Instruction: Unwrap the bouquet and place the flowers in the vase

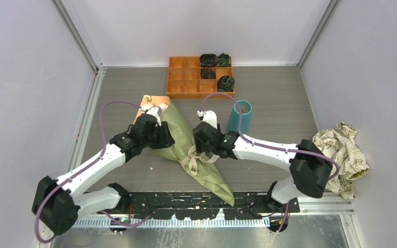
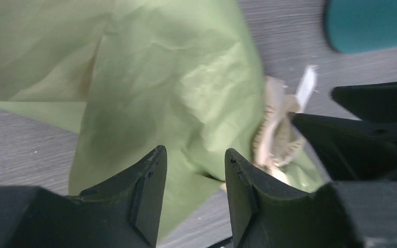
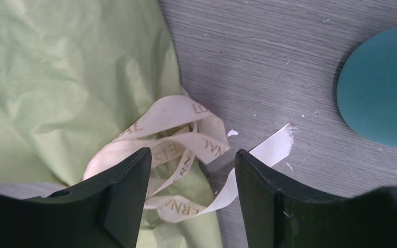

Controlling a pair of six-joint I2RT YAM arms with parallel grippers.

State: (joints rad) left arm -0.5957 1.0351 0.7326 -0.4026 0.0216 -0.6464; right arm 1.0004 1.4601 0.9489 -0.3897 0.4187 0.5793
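So the bouquet (image 1: 183,137) lies mid tabletop (image 1: 279,93), vase (image 1: 239,116) near its right side. The left end effector (image 2: 194,165) sits half open over green paper (image 2: 176,77) and the right end effector (image 3: 192,170) half open around the ribbon (image 3: 176,129). Neither's gripping yet. I'd pinch one ribbon tail and pull slowly.

You can read gold capitals printed along the cream ribbon (image 3: 186,142) tied on the bouquet (image 3: 57,77). Only fragments such as "ERNA" and "NA" come clear, no whole word.
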